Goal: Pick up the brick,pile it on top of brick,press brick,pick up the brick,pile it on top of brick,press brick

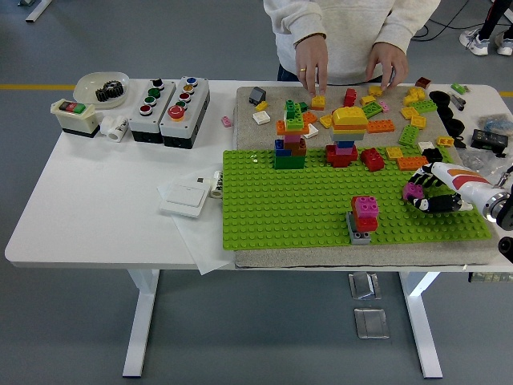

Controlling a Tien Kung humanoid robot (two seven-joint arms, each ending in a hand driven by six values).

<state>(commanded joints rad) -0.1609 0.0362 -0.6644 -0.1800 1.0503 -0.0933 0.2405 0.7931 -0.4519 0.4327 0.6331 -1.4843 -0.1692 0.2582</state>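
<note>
Right hand (437,192) is reaching in from 3 o'clock over the right edge of the green baseplate (296,204), its fingers (422,204) curling around a magenta brick (414,191) and holding it just above the plate. Left hand is out of frame.

Small brick stack (363,217) is sitting on the baseplate at about 6 o'clock of the plate's centre: grey brick at the bottom, pink and red bricks on top. It is sitting well apart from the held magenta brick, to its 9 o'clock.

Along the plate's far edge, a green-based tower (291,136) is standing toward 11 o'clock, and a red-based tower with a yellow top (347,133) is standing at 12 o'clock. Loose bricks (413,112) are lying scattered on the grey mat (248,112) toward 1 o'clock.

A person is standing at the far side; one hand (311,68) is touching a yellow brick (318,102) on the mat, the other hand (388,66) is resting near loose bricks.

On the white tabletop (96,200) at 10 o'clock, button boxes (169,103) and a bowl with a gear (103,87) are sitting.
</note>
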